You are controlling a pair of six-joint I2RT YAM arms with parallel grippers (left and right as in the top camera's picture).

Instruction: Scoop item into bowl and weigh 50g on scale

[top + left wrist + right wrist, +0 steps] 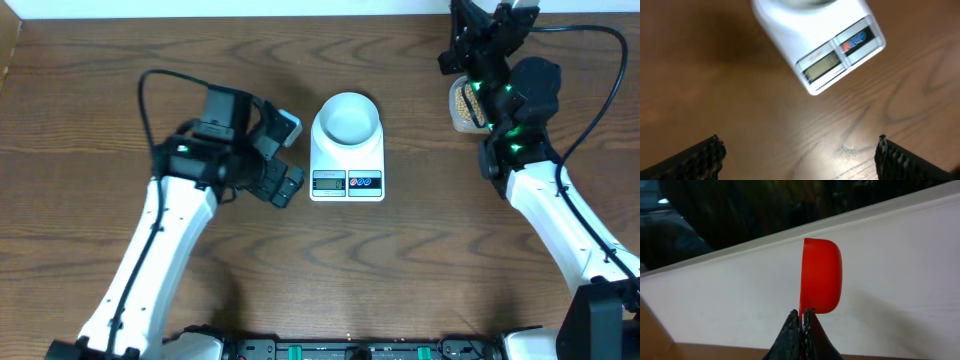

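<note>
Your right hand (801, 321) pinches the red scoop (821, 276) by the beans (463, 100), held up high; your left hand (800, 157) hangs spread beside the scale (827, 65), out of the way.

Colours on wood grain
White scale (347, 158), pale bowl (347, 118), tan beans (462, 98), red scoop (821, 276) — tabletop (420, 260) brown, wavy-grained.

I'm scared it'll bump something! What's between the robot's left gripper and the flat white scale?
Only bare brown wooden table lies between the open left gripper and the flat white digital scale, as the left wrist view shows.
</note>
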